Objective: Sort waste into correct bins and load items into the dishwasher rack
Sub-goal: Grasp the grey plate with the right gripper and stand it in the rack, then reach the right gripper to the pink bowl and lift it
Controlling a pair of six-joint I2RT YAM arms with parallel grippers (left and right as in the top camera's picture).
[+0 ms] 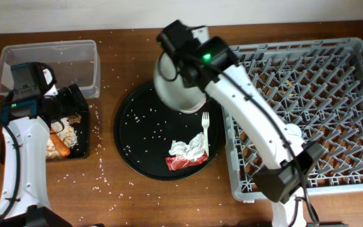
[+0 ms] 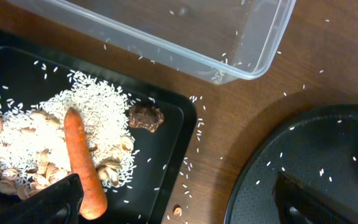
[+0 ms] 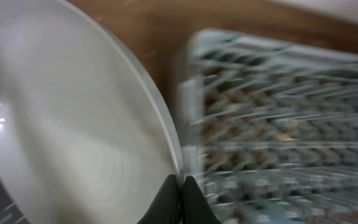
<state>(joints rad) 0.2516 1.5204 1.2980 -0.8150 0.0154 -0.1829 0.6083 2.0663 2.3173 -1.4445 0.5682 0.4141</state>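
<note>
The plate (image 1: 176, 94), at the round tray's (image 1: 137, 132) twelve o'clock, is pinched by its rim in the right gripper (image 3: 180, 186). A swing to three o'clock, into the rack (image 1: 307, 45), is judged next. The left gripper (image 2: 176, 199) is spread empty above the carrot (image 2: 82, 162).

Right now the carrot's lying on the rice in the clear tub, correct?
No. The carrot lies on the rice in the shallow black tray, not the clear tub. The left wrist view shows it.
</note>
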